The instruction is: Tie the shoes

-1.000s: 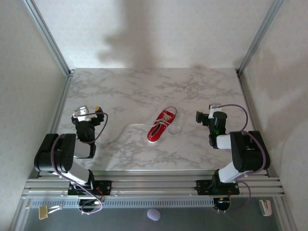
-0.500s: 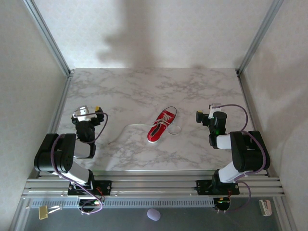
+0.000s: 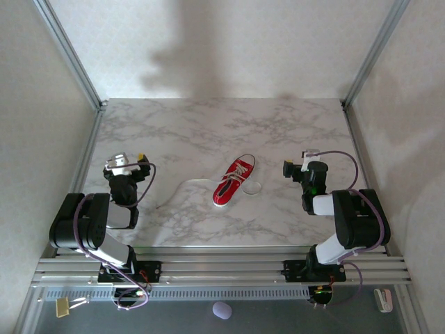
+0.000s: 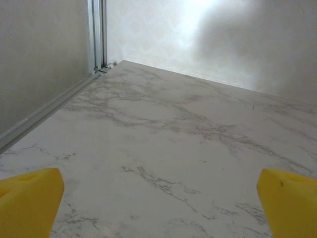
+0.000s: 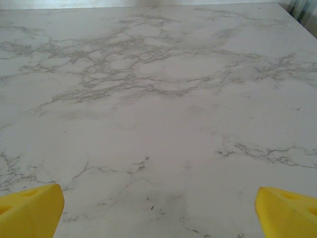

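Our left gripper (image 3: 128,163) and right gripper (image 3: 299,163) are both spread wide and empty, and the shoe (image 3: 233,182) lies 1-to-7 o'clock, at 9 o'clock off the nearer right one.

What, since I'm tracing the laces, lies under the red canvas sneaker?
The marble-patterned table; a white lace trails away from the sneaker. Anything beneath its sole is covered.
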{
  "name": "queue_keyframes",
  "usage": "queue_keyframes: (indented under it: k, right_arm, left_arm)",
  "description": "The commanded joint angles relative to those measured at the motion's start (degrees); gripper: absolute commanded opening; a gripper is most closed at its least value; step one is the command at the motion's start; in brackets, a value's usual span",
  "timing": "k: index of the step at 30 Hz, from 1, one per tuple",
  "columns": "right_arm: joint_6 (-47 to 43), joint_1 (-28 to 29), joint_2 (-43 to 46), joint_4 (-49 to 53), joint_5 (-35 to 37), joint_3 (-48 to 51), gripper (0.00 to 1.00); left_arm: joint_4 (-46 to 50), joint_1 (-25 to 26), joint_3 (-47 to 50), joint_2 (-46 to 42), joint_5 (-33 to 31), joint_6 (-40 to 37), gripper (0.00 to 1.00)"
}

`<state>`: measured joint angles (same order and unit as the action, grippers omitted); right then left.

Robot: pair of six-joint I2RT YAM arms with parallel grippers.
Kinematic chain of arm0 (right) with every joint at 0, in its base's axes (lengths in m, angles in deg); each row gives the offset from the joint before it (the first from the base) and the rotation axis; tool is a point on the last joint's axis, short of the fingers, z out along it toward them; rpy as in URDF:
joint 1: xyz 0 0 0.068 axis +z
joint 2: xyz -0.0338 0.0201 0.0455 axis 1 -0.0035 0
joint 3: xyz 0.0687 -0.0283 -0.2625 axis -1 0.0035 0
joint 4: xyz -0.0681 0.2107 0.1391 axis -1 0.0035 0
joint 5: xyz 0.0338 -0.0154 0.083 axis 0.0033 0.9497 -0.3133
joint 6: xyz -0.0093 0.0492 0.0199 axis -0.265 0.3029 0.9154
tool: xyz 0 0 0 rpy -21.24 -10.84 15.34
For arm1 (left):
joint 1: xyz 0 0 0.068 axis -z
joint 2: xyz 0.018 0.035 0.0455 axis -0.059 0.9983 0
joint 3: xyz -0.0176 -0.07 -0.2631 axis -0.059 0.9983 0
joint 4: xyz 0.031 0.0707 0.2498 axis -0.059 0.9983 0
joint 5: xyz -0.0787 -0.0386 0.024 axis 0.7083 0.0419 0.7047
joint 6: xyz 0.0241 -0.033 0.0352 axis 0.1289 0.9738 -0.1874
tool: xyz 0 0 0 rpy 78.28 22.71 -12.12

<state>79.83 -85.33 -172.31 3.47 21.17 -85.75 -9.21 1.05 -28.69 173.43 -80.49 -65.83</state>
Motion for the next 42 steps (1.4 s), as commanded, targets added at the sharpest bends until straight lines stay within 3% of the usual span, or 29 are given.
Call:
queue_keyframes:
  k: [1,5,6,9,11,15,18,20,22,24,31,34,37,42]
  right_arm:
    - [-0.20,0.03,-0.11,-1.33,0.07,-0.31,0.99]
    - [-1.32,1.25,2.27,-2.85,1.25,1.45,0.99]
    - [-1.62,1.97,4.87,-0.94,2.76,1.58,0.99]
    - [-1.97,3.49,14.99,9.83,4.01,0.30,0.99]
    - [2.99,3.56,21.02,16.95,4.83,-1.37,0.99]
    - [10.95,3.61,29.20,26.64,2.23,-4.59,0.99]
    - [20.39,3.55,31.79,39.92,7.19,-8.98,0.99]
    - [25.52,3.50,31.88,49.46,9.37,-12.36,0.99]
    - [30.42,3.47,30.89,58.11,10.76,-15.36,0.99]
    - [30.78,3.40,29.97,58.80,5.73,-15.63,0.99]
    - [28.10,4.77,24.49,62.62,-17.84,-19.16,0.87]
    - [27.28,8.17,22.51,69.41,-16.88,-21.73,0.79]
    - [25.68,13.88,20.48,75.92,-11.09,-23.92,0.74]
    - [23.51,23.02,19.15,77.84,-2.93,-25.33,0.68]
  left_arm:
    - [-0.30,0.65,-0.39,-0.03,1.06,-0.82,1.00]
    - [-2.81,2.39,2.25,-3.19,0.48,-3.00,0.99]
    - [-2.03,3.41,2.81,-5.49,-2.14,-3.35,0.99]
    - [10.31,7.94,-0.02,-14.57,-8.77,-5.41,1.00]
    - [14.18,10.27,-1.22,-18.91,-11.49,-4.31,0.99]
    - [25.97,11.03,-6.89,-24.33,-11.45,4.80,0.99]
    - [39.92,11.03,-13.46,-24.22,-13.15,14.93,0.99]
    - [51.92,10.91,-18.72,-22.50,-15.31,23.12,1.00]
    - [55.55,11.14,-20.30,-21.35,-8.43,25.51,1.00]
    - [53.68,12.75,-18.21,-21.72,-3.24,28.04,1.00]
    - [61.95,22.93,-18.55,-22.30,-5.53,27.50,1.00]
    - [66.45,25.45,-18.81,-21.88,-4.58,28.17,1.00]
    - [70.71,27.62,-19.18,-20.55,-5.40,27.91,0.99]
    - [77.76,27.73,-21.67,-16.30,-7.44,30.59,0.90]
